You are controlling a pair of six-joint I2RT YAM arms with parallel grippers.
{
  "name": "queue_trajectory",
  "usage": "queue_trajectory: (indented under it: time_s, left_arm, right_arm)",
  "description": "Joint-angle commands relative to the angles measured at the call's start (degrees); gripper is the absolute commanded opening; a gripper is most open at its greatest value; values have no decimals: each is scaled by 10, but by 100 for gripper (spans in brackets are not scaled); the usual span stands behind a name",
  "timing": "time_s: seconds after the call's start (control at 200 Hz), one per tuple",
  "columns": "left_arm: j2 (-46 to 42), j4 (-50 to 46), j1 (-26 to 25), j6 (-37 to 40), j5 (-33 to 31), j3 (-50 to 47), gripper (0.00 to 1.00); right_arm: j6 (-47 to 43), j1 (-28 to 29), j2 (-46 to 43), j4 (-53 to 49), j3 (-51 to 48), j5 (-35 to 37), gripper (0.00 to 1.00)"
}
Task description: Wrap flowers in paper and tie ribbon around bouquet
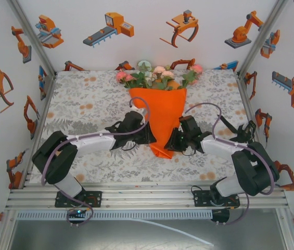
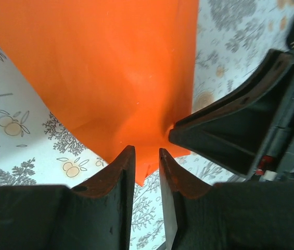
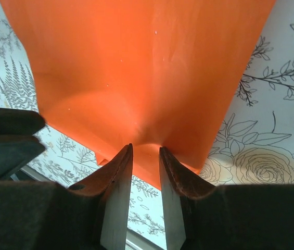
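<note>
Bouquet (image 1: 160,112): lies on the floral tablecloth (image 1: 84,104), with the flowers (image 1: 157,77) at its far end.
Left gripper (image 2: 147,151): at the bouquet's narrow tip, left side, fingers part open by the orange paper (image 2: 115,67).
Right gripper (image 3: 145,148): at the tip's right side, part open by the paper too.

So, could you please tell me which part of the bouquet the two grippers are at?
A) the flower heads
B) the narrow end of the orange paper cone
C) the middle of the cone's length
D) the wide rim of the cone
B: in the top view the left gripper and the right gripper flank the narrow near end of the bouquet, while the flowers sit at its far, wide end.
</note>
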Motion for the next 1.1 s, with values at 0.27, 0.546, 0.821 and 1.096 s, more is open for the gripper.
queue_trajectory:
  time_s: [0.27, 0.546, 0.821, 1.096]
  left_arm:
    - [58, 29, -8, -22, 11, -56, 23]
    - [16, 22, -8, -14, -7, -50, 30]
    - [-67, -38, -8, 14, -50, -20, 48]
    - [-153, -77, -8, 61, -76, -1, 56]
  right_arm:
    - [6, -1, -11, -2, 14, -1, 29]
    - [21, -77, 39, 56, 69, -36, 29]
    - [-62, -134, 21, -71, 177, -10, 43]
    - [-204, -260, -42, -195, 239, 93, 54]
